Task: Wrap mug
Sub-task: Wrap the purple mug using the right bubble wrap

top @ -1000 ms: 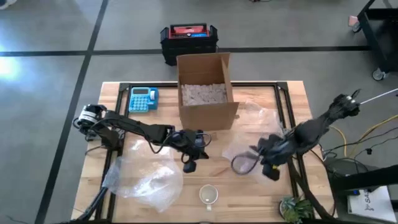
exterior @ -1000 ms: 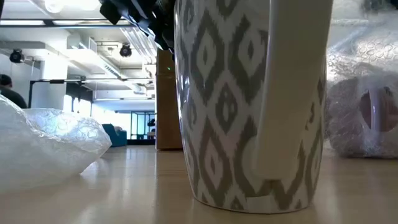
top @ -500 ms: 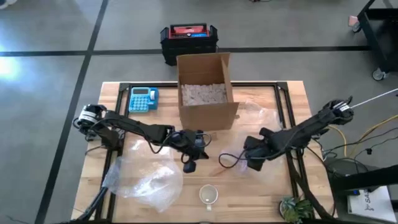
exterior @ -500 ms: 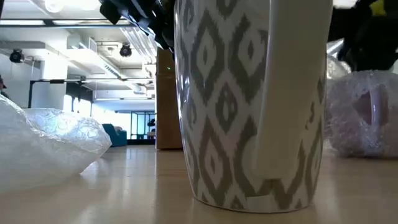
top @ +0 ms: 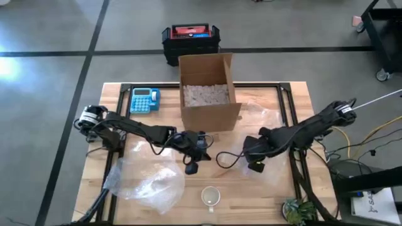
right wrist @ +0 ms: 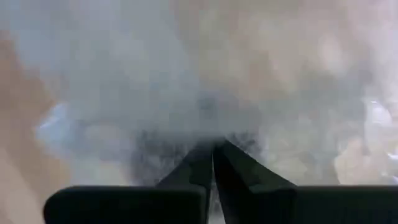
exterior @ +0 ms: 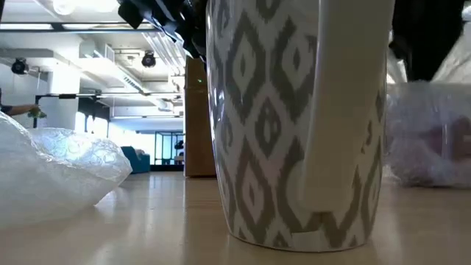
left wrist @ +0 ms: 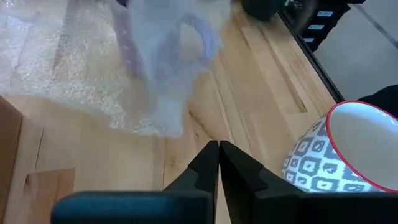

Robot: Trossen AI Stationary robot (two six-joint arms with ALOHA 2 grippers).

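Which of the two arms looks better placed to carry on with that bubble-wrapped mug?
Probably the right. The right gripper is shut on the bubble-wrapped mug, holding its wrap. The left gripper hangs shut and empty over bare table, nearer the patterned mug.

Wood table [top: 295, 94]: box [top: 208, 91], calculator [top: 144, 100], mug [top: 211, 196], bubble wrap [top: 147, 177].

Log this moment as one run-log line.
left gripper: shut, idle mid-table | right gripper: shut on bubble-wrapped mug | patterned white-and-grey ceramic mug: unwrapped, front edge
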